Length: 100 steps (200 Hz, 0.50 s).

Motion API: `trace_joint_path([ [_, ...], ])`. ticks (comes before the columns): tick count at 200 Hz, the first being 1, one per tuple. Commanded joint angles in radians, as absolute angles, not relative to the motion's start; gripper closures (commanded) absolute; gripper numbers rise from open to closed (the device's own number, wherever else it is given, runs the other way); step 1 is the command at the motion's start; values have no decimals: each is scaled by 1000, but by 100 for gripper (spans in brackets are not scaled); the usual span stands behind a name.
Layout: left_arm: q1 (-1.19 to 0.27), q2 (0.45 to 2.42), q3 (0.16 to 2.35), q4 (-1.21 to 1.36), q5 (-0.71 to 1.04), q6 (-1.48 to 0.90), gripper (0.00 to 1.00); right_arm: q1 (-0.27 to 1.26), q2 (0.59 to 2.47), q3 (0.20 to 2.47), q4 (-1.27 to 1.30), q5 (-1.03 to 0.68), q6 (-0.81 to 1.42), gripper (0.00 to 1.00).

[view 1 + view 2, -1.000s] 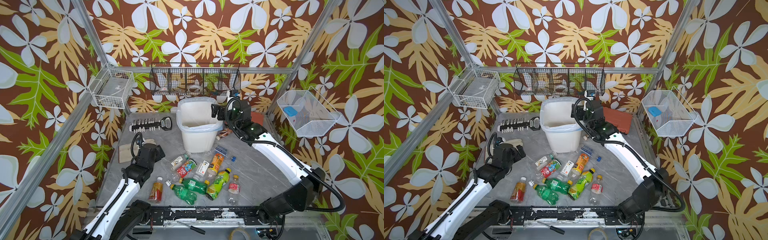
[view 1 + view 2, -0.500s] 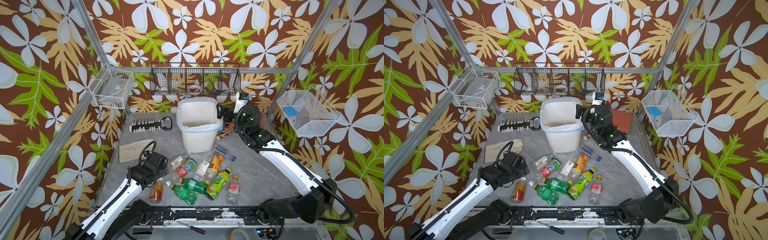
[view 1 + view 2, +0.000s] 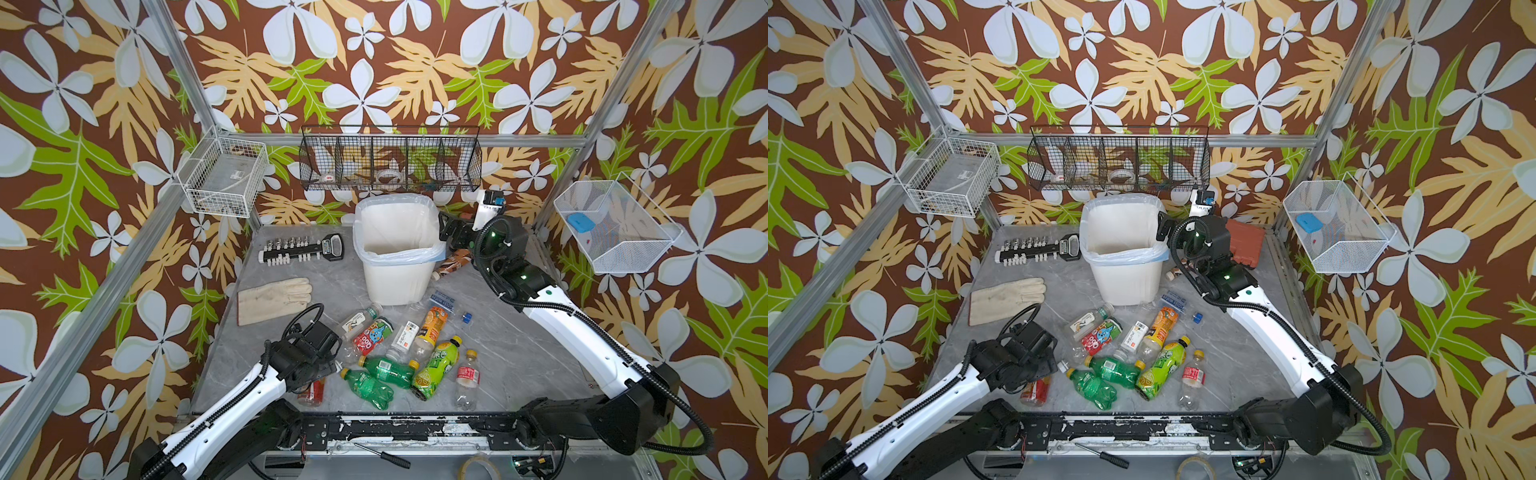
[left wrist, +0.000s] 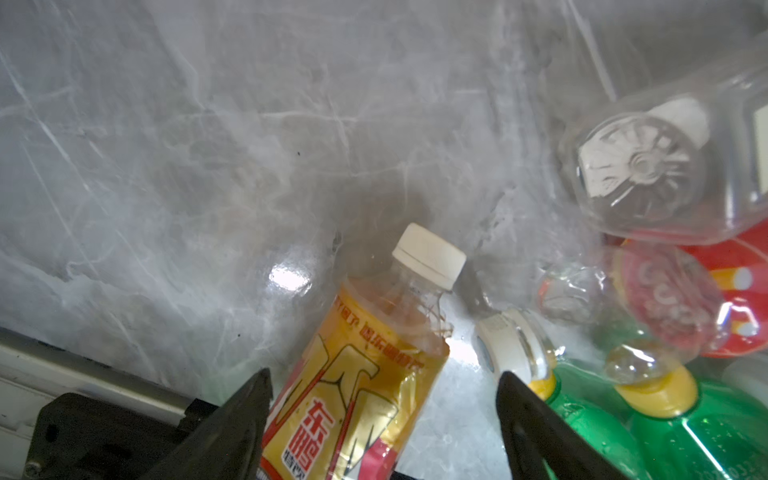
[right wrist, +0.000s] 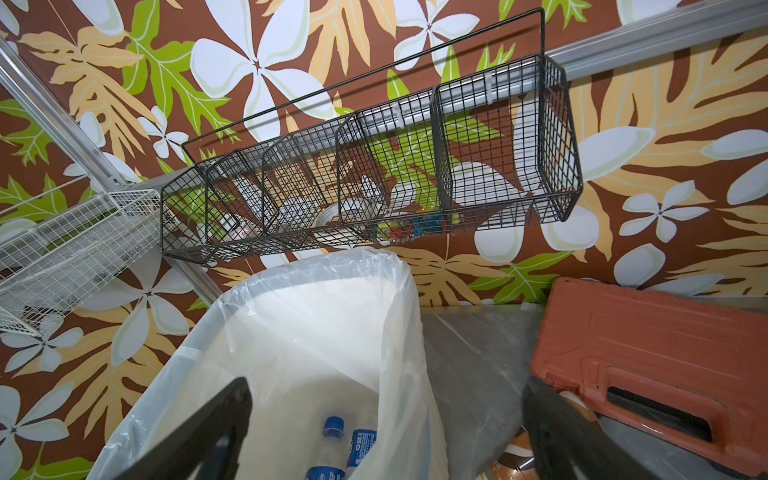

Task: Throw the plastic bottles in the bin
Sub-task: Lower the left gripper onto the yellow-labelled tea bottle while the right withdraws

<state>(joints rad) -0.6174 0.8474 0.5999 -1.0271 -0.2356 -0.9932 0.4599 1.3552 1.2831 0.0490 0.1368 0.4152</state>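
Several plastic bottles lie in a pile at the table's front, among them two green bottles [image 3: 386, 368], a yellow-green one [image 3: 436, 368] and an orange one [image 3: 432, 328]. My left gripper [image 4: 382, 374] is down over a yellow-and-red-labelled bottle [image 4: 365, 374] with a white cap at the pile's left end [image 3: 311, 392]. Its jaws are open and straddle the bottle: one touches it, the other stands apart. The white bin [image 3: 395, 274] stands at the back. My right gripper [image 3: 451, 228] hangs open by its right rim. Blue-labelled bottles [image 5: 353, 449] lie inside the bin.
A brown bottle [image 3: 451, 264] lies right of the bin, next to a red-brown tool case [image 3: 1244, 243]. A glove [image 3: 274, 299] and a socket set [image 3: 299, 249] lie at the left. A black wire basket [image 3: 390, 162] hangs just above the bin. A clear bottle with a blue cap [image 3: 466, 317] lies nearby.
My left arm came forward and down from beside the glove onto the yellow-and-red bottle, its jaws narrowing. My right gripper drew back slightly to the right of the bin's rim, still open.
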Motion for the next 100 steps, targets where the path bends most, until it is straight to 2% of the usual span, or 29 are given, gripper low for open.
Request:
trace_joint_path([
  [1, -627, 849, 597, -1052, -233, -1024, 14, 459, 1347, 1278, 74, 144, 425, 0],
  [100, -659, 938, 572, -993, -278, -1083, 21, 446, 1322, 1246, 89, 140, 426, 0],
])
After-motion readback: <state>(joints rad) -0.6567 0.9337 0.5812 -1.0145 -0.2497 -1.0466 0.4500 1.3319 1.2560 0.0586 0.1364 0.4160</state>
